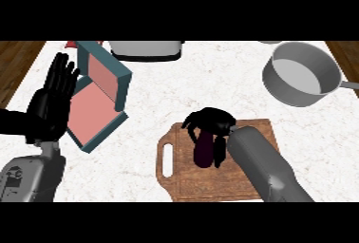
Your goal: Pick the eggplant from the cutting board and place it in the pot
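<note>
A dark purple eggplant (204, 151) lies on the brown wooden cutting board (189, 182) near the front middle of the counter. My right hand (210, 122) is over its far end, fingers curled down round it, and hides that part. The grey pot (301, 73) stands at the back right, apart from the board, its handle pointing right. My left hand (57, 90) rests open at the left edge, fingers up.
A teal box with pink panels (98, 95) lies open at the left beside my left hand. A grey appliance (147, 50) stands at the back middle. The white marble counter ends in wood at the far left and right.
</note>
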Robot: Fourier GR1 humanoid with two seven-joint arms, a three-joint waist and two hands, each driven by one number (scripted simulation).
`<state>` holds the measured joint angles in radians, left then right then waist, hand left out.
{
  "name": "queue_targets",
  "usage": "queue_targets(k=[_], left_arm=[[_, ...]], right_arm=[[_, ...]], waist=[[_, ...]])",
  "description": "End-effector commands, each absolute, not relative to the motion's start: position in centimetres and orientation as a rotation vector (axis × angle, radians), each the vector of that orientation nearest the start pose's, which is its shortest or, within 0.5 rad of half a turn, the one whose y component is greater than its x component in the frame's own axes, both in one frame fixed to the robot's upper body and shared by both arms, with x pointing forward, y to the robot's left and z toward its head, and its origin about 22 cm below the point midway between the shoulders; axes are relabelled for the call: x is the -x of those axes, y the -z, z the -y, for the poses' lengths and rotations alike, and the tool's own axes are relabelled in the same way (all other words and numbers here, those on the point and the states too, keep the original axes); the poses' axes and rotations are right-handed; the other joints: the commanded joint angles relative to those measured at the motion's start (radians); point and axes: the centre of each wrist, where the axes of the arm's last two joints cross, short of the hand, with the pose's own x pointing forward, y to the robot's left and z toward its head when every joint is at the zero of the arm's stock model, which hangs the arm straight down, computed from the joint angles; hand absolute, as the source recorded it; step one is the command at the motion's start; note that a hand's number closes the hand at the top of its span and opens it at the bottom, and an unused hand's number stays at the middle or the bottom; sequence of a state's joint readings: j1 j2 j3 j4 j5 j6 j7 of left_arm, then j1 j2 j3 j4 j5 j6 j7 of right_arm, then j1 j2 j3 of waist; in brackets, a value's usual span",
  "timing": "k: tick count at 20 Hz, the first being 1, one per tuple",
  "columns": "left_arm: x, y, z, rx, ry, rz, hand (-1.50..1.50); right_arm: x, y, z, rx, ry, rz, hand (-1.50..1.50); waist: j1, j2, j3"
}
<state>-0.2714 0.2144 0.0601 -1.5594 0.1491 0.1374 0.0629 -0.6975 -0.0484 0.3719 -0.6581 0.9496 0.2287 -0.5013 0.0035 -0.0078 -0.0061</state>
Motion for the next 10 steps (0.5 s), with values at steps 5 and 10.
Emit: queue_targets(k=[5, 10], left_arm=[[-31.1, -7.2, -25.5, -0.122, -0.04, 1.764, 0.0], [-30.7, -8.7, -27.9, -0.108, -0.061, 1.772, 0.0]], right_arm=[[-35.3, 2.4, 10.3, 0.168, -1.741, 1.535, 1.5], [-36.1, -2.2, 14.2, 0.275, -1.605, 1.593, 1.5]], waist=[[-0.005, 0.008, 0.006], [-0.014, 0.004, 0.006]])
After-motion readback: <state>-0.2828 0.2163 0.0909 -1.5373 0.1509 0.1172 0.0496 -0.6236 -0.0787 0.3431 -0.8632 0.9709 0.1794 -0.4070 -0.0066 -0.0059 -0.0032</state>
